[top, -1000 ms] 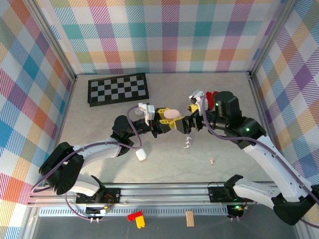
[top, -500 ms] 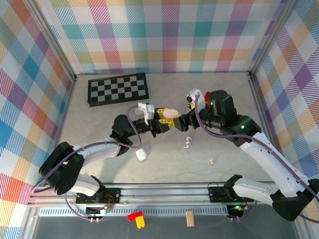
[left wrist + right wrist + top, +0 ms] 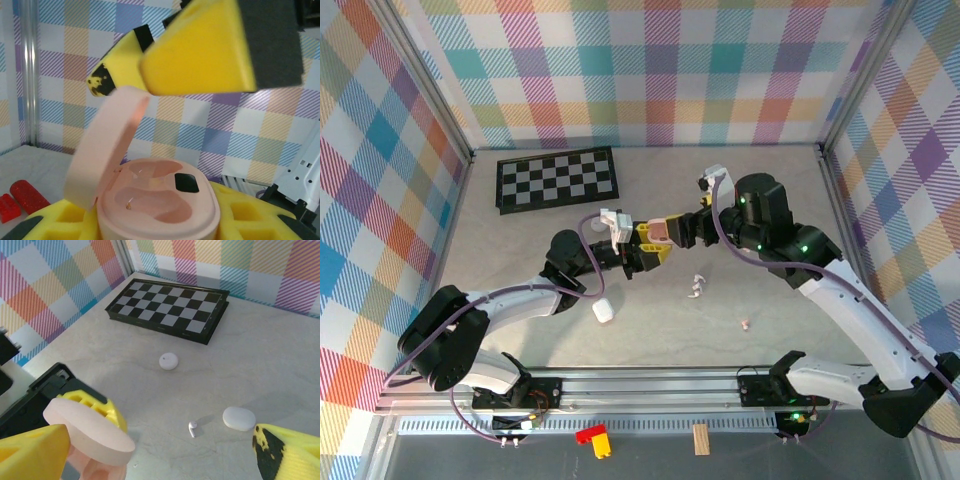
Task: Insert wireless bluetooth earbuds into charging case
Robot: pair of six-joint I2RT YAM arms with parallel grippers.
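Firmly, the left gripper (image 3: 655, 245) held the open pink charging case (image 3: 159, 221) in its jaws; the right gripper (image 3: 675, 229) spread its jaws wide at the raised lid (image 3: 104, 150).

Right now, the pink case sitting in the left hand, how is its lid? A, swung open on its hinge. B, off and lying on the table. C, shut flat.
A: the pink case has its lid tilted up at one side, leaving the inner wells exposed.
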